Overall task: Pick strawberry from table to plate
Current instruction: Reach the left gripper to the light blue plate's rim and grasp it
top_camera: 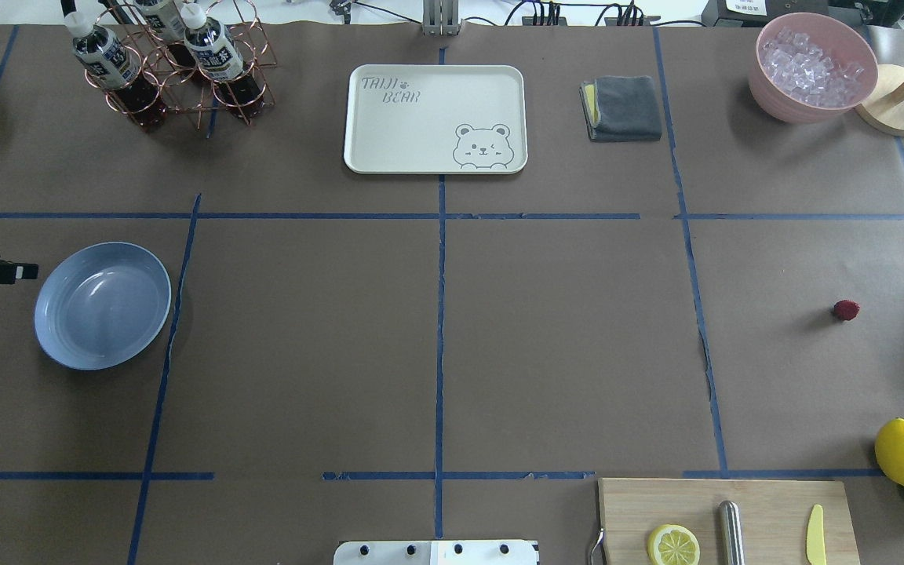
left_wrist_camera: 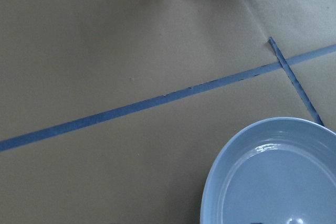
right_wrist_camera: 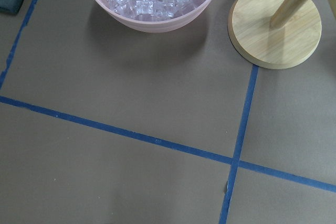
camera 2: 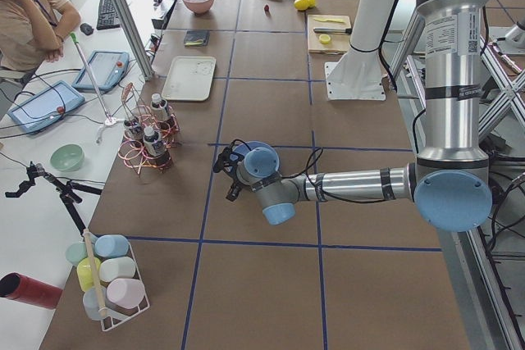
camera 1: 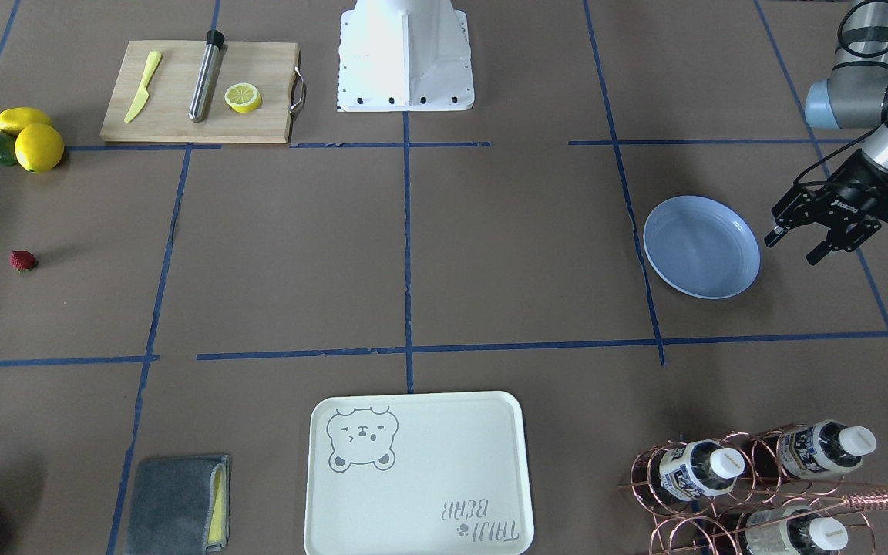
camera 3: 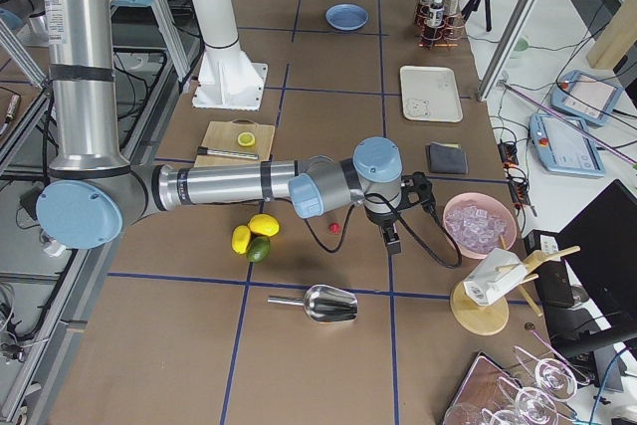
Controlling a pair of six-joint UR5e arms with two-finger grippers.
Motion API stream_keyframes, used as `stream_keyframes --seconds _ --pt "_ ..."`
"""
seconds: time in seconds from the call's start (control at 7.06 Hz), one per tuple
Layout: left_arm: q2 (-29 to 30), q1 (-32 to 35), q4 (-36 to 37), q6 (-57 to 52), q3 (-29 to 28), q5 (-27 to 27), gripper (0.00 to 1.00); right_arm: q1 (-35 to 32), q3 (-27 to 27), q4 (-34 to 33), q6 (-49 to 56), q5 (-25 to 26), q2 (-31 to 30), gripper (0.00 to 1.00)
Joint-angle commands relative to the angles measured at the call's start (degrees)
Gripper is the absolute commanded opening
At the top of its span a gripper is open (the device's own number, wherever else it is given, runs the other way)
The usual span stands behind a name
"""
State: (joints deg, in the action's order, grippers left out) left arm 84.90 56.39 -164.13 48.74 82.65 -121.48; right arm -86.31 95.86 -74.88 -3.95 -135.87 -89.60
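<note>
Table (camera 1: 490, 254): brown paper, crossed by blue tape lines.
Strawberry (camera 1: 23, 260): lying on the table at the far left of the front-facing view, below the lemons (camera 1: 39, 146) and well apart from the plate.
Plate (camera 1: 702, 247): light blue, set right of centre in the same view.
Left gripper (camera 1: 797, 247): held just beside the plate's right rim, jaws spread wide, nothing gripped.
Right gripper (camera 3: 390, 236): seen only in the right side view, near the strawberry; its jaws are wide open.

dark-red strawberry (camera 1: 23, 260), light-blue plate (camera 1: 701, 247), brown table (camera 1: 521, 254) with blue tape grid (camera 1: 407, 254), cream bear-print tray (camera 1: 417, 474)
</note>
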Motion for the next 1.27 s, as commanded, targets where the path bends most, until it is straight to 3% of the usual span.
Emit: stream_keyframes --seconds 0.0,0.42,0.71,1.13 --pt "0.0 -5.04 -2.32 6.8 -0.21 3.27 0.64 0.0 -0.06 0.0 0.0 -0.01 -0.13 1.0" --pt "0.0 -7.51 -2.25 6.89 -0.39 6.16 0.61 0.0 -0.41 0.0 0.0 -0.01 -0.31 1.0" --pt "0.09 -7.52 -2.33 6.98 0.14 5.99 0.0 0.0 -0.41 0.0 0.0 -0.19 -0.48 1.0" --pt "0.7 -7.52 -1.11 7.33 9.33 5.29 0.0 0.0 -0.33 0.0 0.0 -0.27 -0.57 1.0"
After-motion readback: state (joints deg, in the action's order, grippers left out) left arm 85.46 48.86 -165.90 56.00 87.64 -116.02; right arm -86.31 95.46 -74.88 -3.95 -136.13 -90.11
